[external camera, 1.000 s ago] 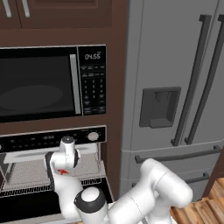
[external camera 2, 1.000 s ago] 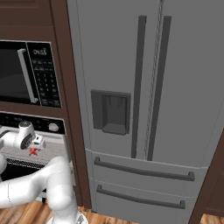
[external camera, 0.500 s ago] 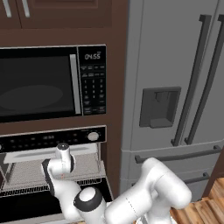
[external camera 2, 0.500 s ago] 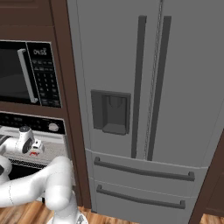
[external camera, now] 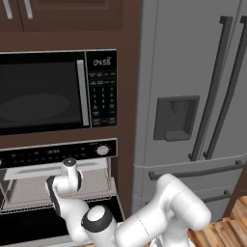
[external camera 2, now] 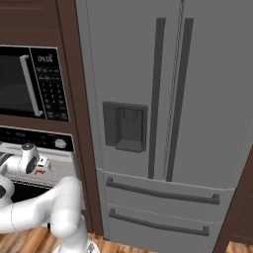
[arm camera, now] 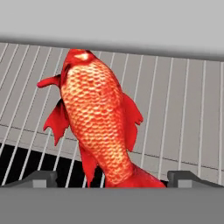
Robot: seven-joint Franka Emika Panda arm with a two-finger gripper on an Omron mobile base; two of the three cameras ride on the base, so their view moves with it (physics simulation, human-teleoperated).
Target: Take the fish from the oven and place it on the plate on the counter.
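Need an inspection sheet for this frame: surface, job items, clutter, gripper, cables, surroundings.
Surface: wire rack inside the oven, door open.
Job's things: fish lies on the wire rack, tail toward the gripper.
Clutter: nothing seen.
Gripper: gripper reaches into the oven, fingertips either side of the fish's tail, apart; open, not yet gripping as far as seen.
Cables: nothing seen.
Surroundings: microwave above the oven, grey fridge to its right, wooden floor.

Kitchen: microwave (external camera: 53,91), oven (external camera: 58,188), fridge (external camera 2: 163,123).
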